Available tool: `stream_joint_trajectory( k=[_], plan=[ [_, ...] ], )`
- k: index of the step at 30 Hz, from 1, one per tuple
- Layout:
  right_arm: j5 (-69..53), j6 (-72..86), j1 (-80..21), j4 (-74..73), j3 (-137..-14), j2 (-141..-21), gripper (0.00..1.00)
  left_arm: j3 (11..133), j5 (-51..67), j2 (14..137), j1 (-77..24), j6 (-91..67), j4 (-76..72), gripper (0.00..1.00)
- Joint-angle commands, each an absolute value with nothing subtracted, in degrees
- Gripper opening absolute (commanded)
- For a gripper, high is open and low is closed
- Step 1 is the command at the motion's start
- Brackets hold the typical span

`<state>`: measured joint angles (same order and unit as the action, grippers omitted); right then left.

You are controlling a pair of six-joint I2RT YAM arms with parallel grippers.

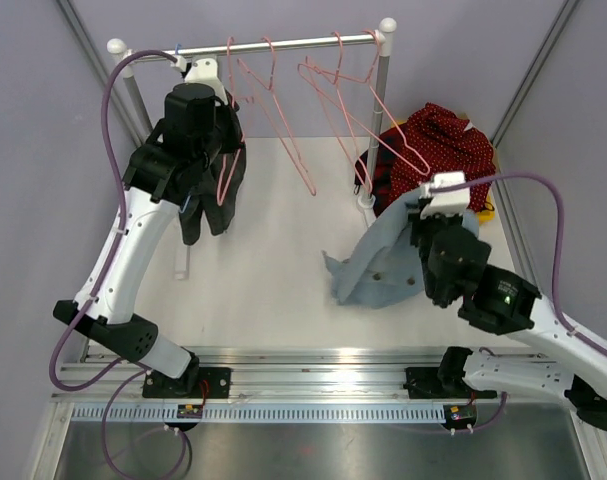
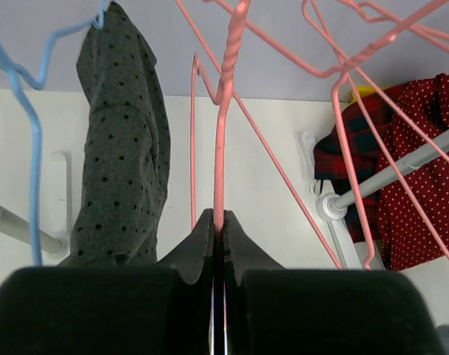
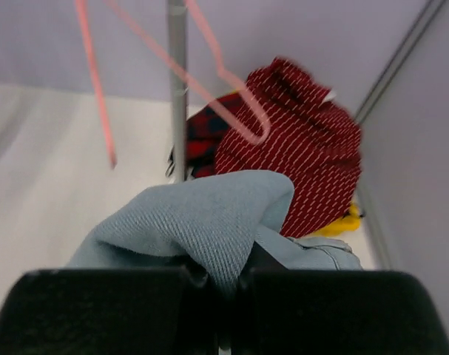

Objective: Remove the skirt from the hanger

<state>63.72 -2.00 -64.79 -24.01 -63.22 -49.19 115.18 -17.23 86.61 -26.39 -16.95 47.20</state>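
Limply bunched; pale-blue denim skirt [image 3: 202, 214] (twill weave showing).

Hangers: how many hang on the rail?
5: a blue hanger at the left end of the rail, a pink hanger in the left gripper, three pink hangers further right. Overlapping wires may hide another.

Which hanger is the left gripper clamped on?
The pink hanger centred in the left wrist view: the left gripper is shut on its wire. The blue hanger and other pink hangers hang ungripped.
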Motion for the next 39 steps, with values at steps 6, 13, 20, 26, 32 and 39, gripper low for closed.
stream_joint_trajectory(
  k=[6, 13, 20, 26, 32, 39],
  plan=[
    [43.1, -16.4, -35.7, -11.6, -83.1, -62.8, 0.00, 108.4, -11.3, 85.1, -25.1, -19.1, 39.0, 0.00],
    [35.8, -10.5, -16.8, -12.4, -100.7, -77.0, 0.00, 107.1, -8.5, 85.1, -23.9, -18.2, 39.0, 0.00],
    [34.4, -11.4, -9.7, -9.3, -118.9, -95.8, 0.00, 105.7, -5.7, 84.3, -23.4, -18.4, 38.7, 0.35],
    [34.7, -9.8, -6.4, -8.2, -127.2, -107.8, 0.00, 103.8, -3.5, 82.6, -23.4, -17.8, 38.3, 0.61],
    [37.6, -5.7, -3.8, -2.5, -113.3, -110.0, 0.00, 103.4, -2.8, 81.8, -23.4, -17.7, 38.5, 0.82],
    [33.2, 6.0, -1.6, -8.0, -104.6, -111.5, 0.85, 105.2, -2.6, 80.0, -23.4, -18.6, 39.7, 0.96]
  ],
)
